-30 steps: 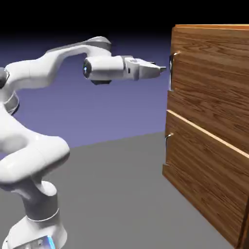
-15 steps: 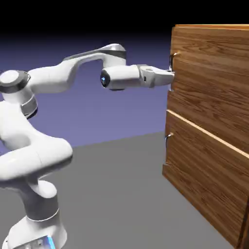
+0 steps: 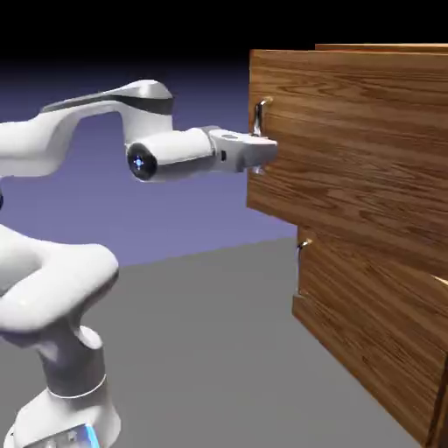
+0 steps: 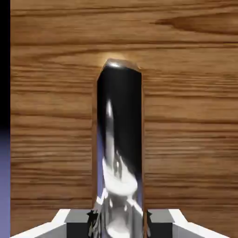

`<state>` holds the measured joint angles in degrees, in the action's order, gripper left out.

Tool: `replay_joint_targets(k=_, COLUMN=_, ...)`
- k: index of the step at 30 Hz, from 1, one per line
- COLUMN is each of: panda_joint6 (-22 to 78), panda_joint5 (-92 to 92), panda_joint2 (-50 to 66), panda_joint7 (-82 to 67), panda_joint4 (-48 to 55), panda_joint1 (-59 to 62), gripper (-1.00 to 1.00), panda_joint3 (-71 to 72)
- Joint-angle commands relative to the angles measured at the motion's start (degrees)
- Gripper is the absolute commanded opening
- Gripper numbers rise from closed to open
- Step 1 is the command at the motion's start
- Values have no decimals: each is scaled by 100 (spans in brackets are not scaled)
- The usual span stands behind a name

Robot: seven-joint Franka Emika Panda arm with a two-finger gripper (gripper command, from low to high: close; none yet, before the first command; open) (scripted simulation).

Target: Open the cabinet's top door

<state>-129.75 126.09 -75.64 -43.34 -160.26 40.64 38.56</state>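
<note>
The brown wood-grain cabinet point(image 3: 385, 289) fills the exterior view's right. Its top door point(image 3: 350, 149) stands pulled out toward the exterior view's left, well ahead of the lower panel point(image 3: 367, 332). My gripper point(image 3: 260, 150) is shut on the top door's silver bar handle point(image 3: 260, 115), gripping its lower part. In the hand view the handle point(image 4: 119, 139) rises large and shiny between my fingertips point(image 4: 79, 223), with the top door's wood point(image 4: 186, 116) right behind it.
The lower panel's small metal handle point(image 3: 304, 245) sits below the pulled-out door. Grey floor spreads between my base and the cabinet. A strip of blue-violet backdrop point(image 4: 4, 176) shows past the door's edge in the hand view.
My gripper reached the handle, closed on it, then pulled back toward the exterior view's left. The top door came out with it, from flush to well ahead of the lower panel.
</note>
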Motion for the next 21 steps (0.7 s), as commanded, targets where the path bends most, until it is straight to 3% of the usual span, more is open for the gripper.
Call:
replay_joint_targets(k=1, panda_joint6=152, panda_joint5=-179, panda_joint2=-61, panda_joint7=-6, panda_joint4=-127, panda_joint1=-85, gripper=-100, panda_joint3=-207)
replay_joint_targets(k=11, panda_joint6=1638, panda_joint5=-2089, panda_joint2=-440, panda_joint7=-96, panda_joint4=-873, panda_joint1=-363, gripper=-100, panda_joint3=-2284)
replay_joint_targets(k=21, panda_joint6=3088, panda_joint5=-4063, panda_joint2=-59, panda_joint7=-404, panda_joint4=-828, panda_joint1=-184, gripper=-100, panda_joint3=-4361)
